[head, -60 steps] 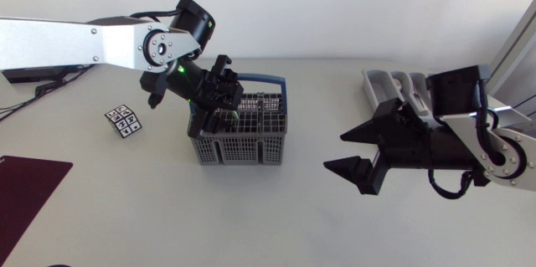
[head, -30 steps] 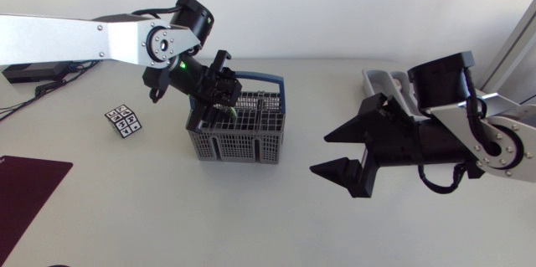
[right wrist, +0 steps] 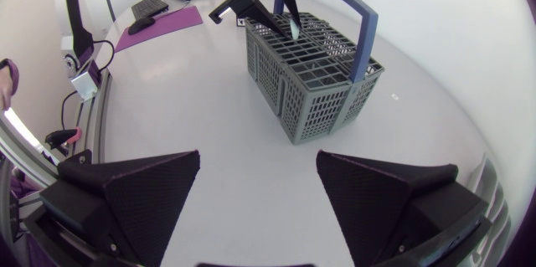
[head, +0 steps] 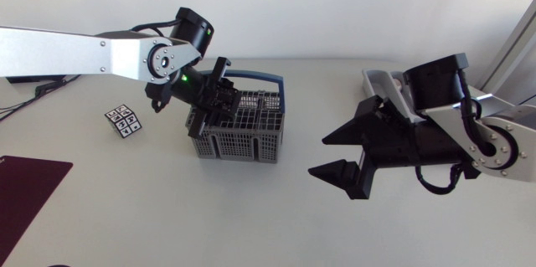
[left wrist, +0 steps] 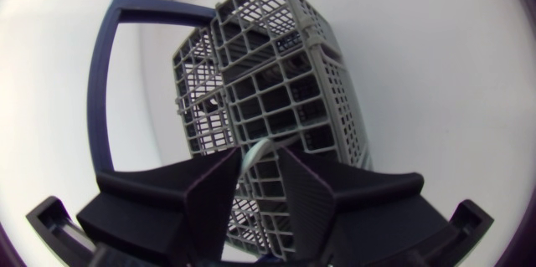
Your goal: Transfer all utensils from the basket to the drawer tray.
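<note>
Two broad fingers of the right gripper stand wide apart with nothing between them, low in the right half of the head view. It is likely parked there so as not to crowd the other arm. Further back, at mid-frame, sits the grey basket. The left gripper dips into its left end, fingers pinched on a slim utensil whose lower part is inside the basket, probably ready for a straight lift. Farthest, at the upper right, the drawer tray waits behind the right arm.

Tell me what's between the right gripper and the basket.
Nothing: the right wrist view shows only bare table from the right gripper to the basket.
</note>
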